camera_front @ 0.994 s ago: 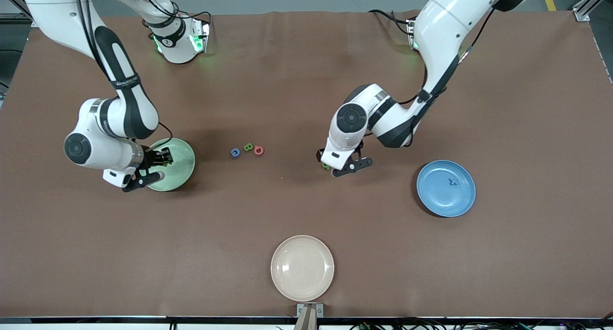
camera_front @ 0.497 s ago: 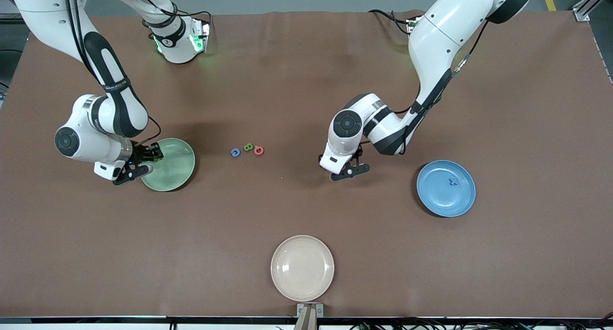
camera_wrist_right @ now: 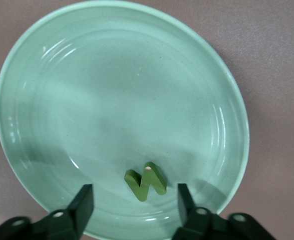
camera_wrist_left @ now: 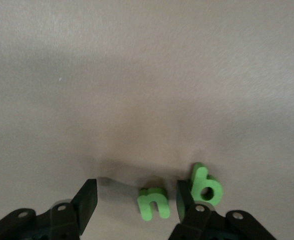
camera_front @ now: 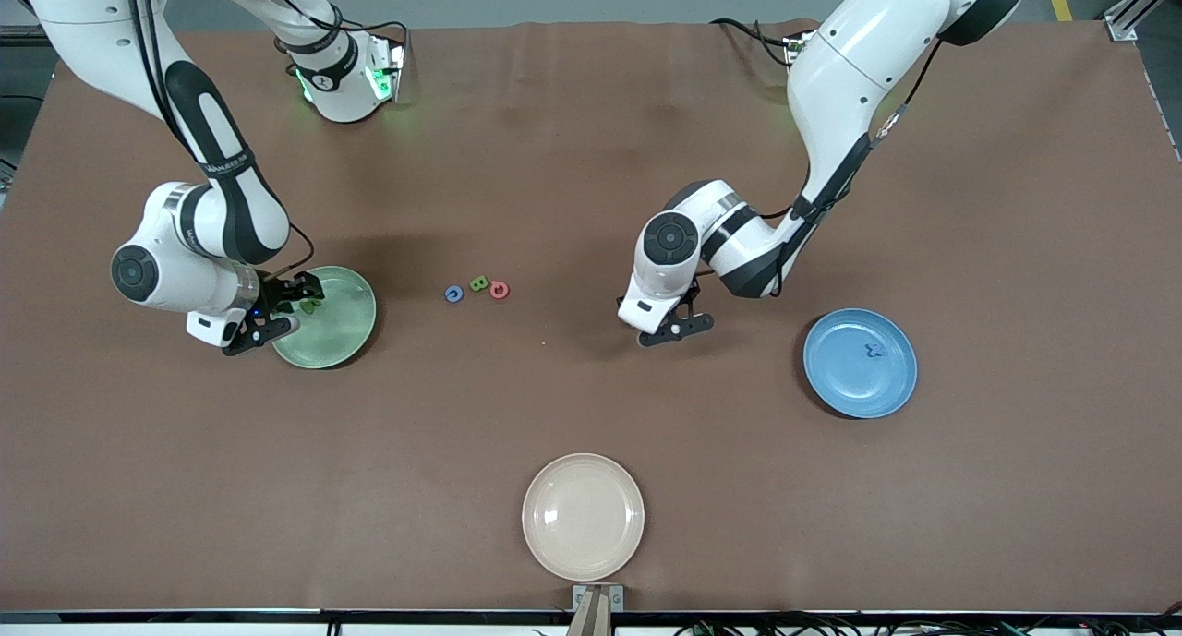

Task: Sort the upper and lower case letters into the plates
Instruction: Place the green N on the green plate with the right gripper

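Note:
My right gripper hangs open low over the mint green plate. A dark green zigzag letter lies loose in that plate between the fingers, touching neither. In the front view this gripper sits at the plate's rim. My left gripper is down at the table, open, with a light green "n" between its fingers and a green "b" just outside one finger. The front view shows the left gripper between the loose letters and the blue plate; both green letters are hidden there.
A blue letter, a green one and a red one lie together mid-table. A dark blue letter lies in the blue plate. A cream-white plate sits nearest the front camera.
My right gripper opened and the dark green letter now lies in the mint plate. My left gripper's fingers have narrowed around the "n", and the hand now covers a green letter.

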{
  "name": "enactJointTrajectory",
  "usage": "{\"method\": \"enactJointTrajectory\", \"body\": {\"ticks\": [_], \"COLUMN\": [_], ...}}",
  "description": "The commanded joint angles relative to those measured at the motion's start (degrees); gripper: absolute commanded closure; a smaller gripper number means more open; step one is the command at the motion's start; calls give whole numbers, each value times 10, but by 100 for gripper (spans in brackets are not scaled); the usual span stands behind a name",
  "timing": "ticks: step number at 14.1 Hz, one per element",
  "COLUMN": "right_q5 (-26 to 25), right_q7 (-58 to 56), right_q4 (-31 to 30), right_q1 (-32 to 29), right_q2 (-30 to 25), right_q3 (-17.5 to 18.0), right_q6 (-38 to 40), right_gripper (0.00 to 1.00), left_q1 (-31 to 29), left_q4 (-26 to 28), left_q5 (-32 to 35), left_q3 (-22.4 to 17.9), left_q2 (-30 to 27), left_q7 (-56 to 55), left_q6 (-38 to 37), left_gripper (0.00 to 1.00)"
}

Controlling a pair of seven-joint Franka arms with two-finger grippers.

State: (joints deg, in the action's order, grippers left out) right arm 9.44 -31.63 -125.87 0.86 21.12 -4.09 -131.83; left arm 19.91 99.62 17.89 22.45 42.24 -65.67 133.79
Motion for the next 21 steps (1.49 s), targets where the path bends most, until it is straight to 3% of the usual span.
{"method": "enactJointTrajectory", "body": {"ticks": [1,8,12,14,18,21], "right_q5": [3,3,2,2,-6,0], "right_q7": [45,326,560,685,714,719], "right_q4": [4,76,99,112,160,158], "right_q1": [3,110,181,185,176,178], "right_q2": [-20,-28,-28,-31,-26,-25], "right_q3": [7,10,8,7,4,5], "right_q6": [35,122,119,122,174,171], "right_gripper": [0,0,0,0,0,1], "left_q1": [-1,2,2,3,3,7], "left_q4": [20,24,28,28,28,28], "left_q5": [13,3,3,3,3,3], "left_q3": [1,3,6,7,7,7], "left_q2": [-6,-6,-7,-6,-6,-6], "left_q7": [-8,-11,-24,-26,-28,-35], "left_q6": [16,16,16,16,16,16], "left_gripper": [30,31,31,32,50,64]}}
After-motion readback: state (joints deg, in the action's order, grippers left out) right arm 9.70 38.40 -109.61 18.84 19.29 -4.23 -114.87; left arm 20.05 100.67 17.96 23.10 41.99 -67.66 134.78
